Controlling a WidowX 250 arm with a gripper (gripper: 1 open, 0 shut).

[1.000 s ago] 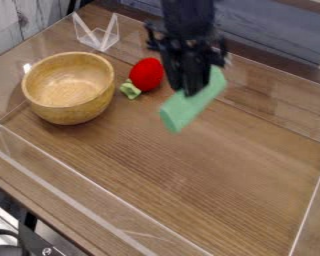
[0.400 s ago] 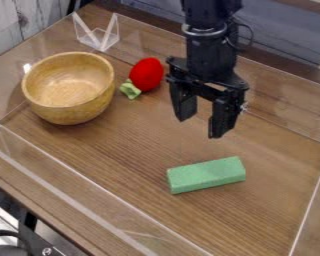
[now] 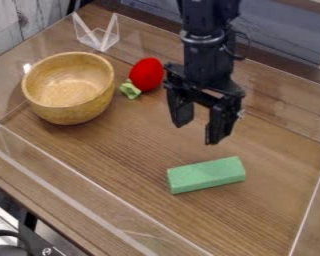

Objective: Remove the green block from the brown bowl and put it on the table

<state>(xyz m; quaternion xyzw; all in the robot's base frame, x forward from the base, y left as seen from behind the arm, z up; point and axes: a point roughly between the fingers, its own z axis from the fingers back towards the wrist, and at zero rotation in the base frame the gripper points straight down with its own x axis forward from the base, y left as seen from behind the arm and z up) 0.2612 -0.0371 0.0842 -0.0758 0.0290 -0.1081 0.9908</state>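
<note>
Green block (image 3: 207,175) on table (image 3: 109,160) (bowl (image 3: 69,87) far left).

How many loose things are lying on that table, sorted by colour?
Green: 1, the block
Brown: 1, the bowl
Red: 1, the strawberry-like toy with a green stem
Total: 3

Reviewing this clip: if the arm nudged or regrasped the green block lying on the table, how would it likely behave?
The green block lies flat with squared edges, so it would probably slide, not roll. It looks rigid and likely light. Its smooth faces might slip in the open end effector.
</note>
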